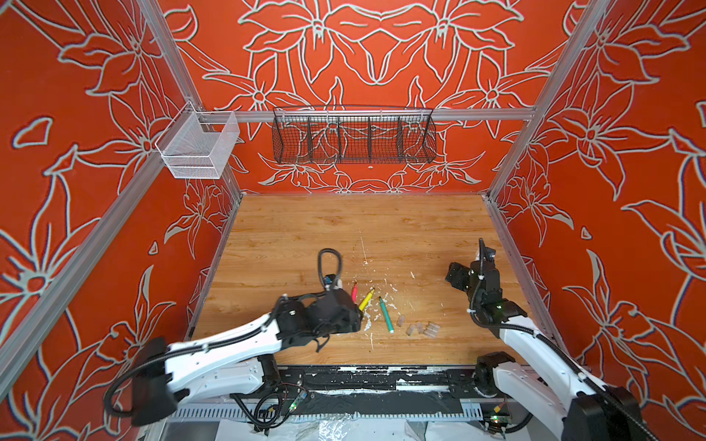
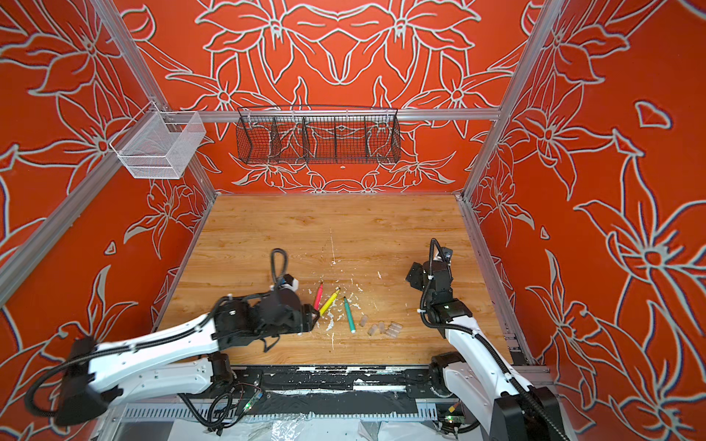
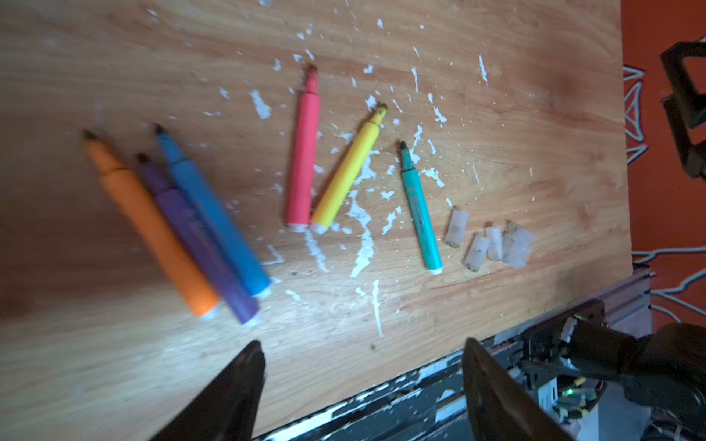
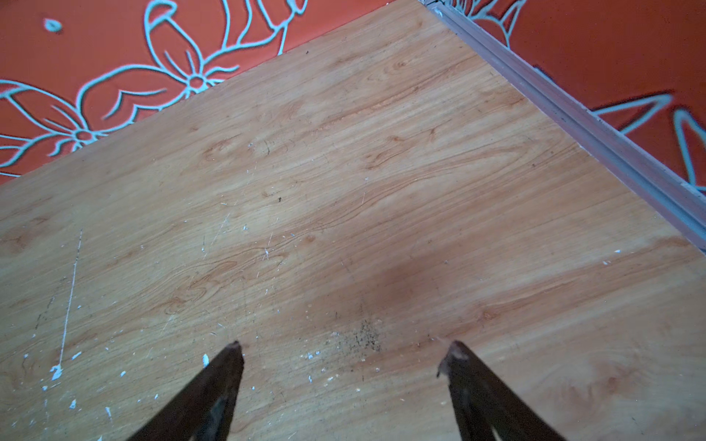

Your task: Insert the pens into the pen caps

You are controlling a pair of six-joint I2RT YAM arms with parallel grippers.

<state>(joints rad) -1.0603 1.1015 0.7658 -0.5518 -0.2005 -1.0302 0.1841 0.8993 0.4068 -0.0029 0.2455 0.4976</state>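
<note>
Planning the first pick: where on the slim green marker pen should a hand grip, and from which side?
Probably mid-barrel of the slim green marker pen, from straight above, closing across its width. It lies flat, apart from the yellow marker pen; the small clear plastic caps lie close beside its blunt end.

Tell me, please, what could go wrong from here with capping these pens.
The orange pen, purple pen and blue pen lie tight side by side, so the open left tool may grab or nudge two at once. The clear caps are bunched close beside the green pen; picking one could scatter the rest.
</note>
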